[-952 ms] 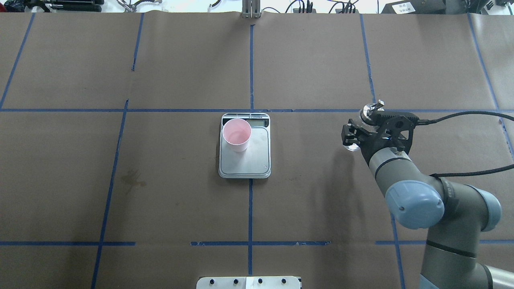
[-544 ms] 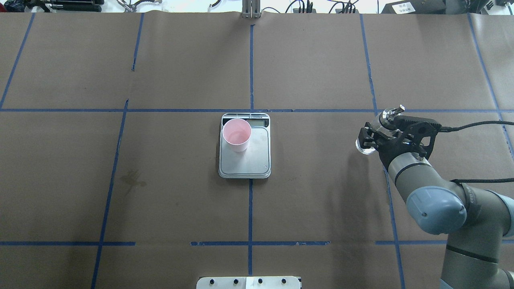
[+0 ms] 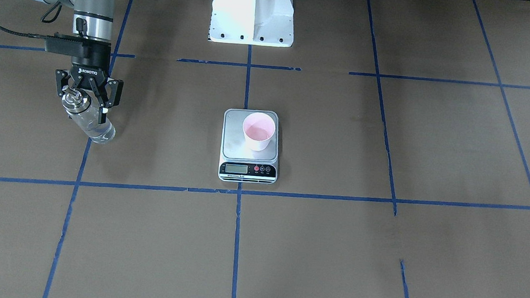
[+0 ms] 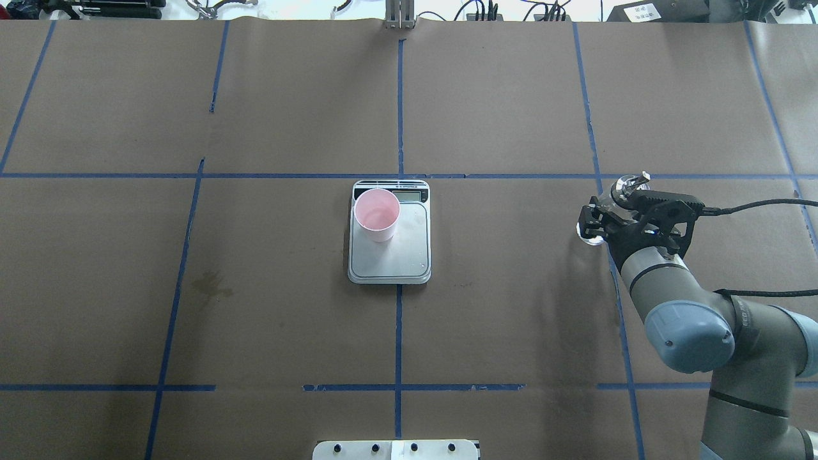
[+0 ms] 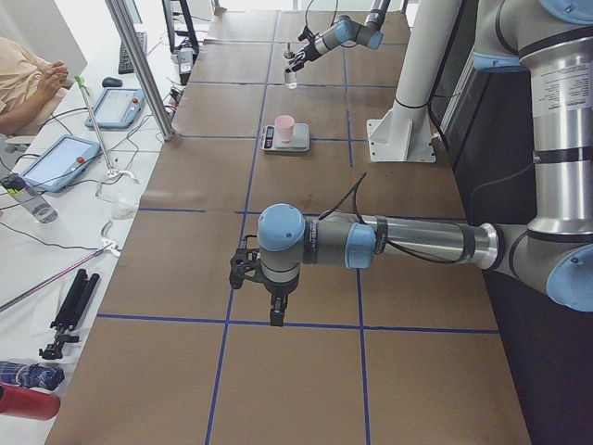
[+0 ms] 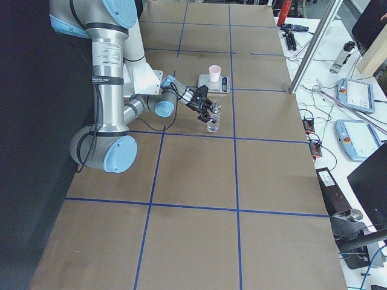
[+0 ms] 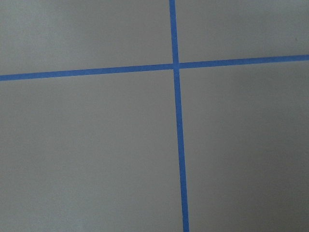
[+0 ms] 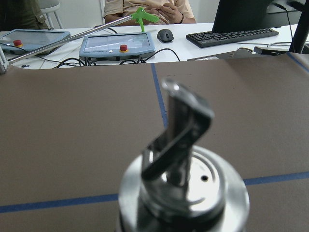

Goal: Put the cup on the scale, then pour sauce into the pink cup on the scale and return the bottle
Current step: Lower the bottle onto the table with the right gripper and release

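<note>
Overhead exterior view: a small, tapered pale pink cup (image 4: pixel 377 214) stands upright on the brushed steel plate of a flat rectangular scale (image 4: pixel 399 257) at the middle of the bench, set in the plate's corner beside the black display strip, on the robot's left.

Well apart, toward the bench's right end, the right gripper (image 3: pixel 85 107) has its black fingers clamped just below the shiny metal collar of a clear cylindrical glass bottle (image 3: pixel 90 123). The bottle stands about upright, with colourless sauce (image 3: pixel 97 130) showing through the glass. Its bent metal spout (image 8: pixel 181 137) fills the right wrist camera. Whether its base touches the bench cannot be told.

The left gripper (image 5: pixel 244 269) hangs over the bench's left end, seen only from the side, so the state of its jaws cannot be told.

Matte brown paper, gridded with blue tape (image 4: pixel 399 115), covers the bench (image 4: pixel 511 96).
</note>
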You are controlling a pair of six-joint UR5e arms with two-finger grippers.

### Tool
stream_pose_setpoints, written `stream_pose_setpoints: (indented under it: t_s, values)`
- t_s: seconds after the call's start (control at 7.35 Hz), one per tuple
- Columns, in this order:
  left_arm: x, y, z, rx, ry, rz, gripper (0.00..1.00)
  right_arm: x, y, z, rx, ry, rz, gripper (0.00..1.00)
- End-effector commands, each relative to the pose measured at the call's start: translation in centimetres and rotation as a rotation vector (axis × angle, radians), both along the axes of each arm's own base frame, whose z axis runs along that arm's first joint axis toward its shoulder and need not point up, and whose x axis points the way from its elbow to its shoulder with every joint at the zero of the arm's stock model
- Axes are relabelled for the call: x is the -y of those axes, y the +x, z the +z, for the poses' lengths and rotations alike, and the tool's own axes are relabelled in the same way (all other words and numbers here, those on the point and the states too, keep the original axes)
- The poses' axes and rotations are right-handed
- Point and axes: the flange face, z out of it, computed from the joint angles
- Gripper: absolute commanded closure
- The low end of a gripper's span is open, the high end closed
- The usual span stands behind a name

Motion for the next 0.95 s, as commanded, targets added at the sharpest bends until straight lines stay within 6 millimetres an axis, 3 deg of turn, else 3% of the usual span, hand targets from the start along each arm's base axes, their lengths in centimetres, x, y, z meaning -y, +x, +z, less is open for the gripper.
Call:
stream_pose_setpoints:
  t_s: [0.0,0.27,0.68,0.82]
  values:
    - [0.0,0.01,-0.01,0.0,0.0,0.0,0.0,0.05,-0.28,0.39,-0.009,0.0,0.002,0.93]
    - [-0.01,-0.06,-0.01,0.0,0.0,-0.001,0.0,0.01,-0.37,0.53,-0.012,0.0,0.001,0.73]
    - [0.07,0.01,-0.08,0.0,0.002,0.0,0.0,0.06,-0.81,0.92,-0.024,0.007,0.008,0.63]
    - [0.0,0.01,-0.01,0.0,0.0,0.0,0.0,0.01,-0.85,0.91,-0.025,0.008,0.008,0.55]
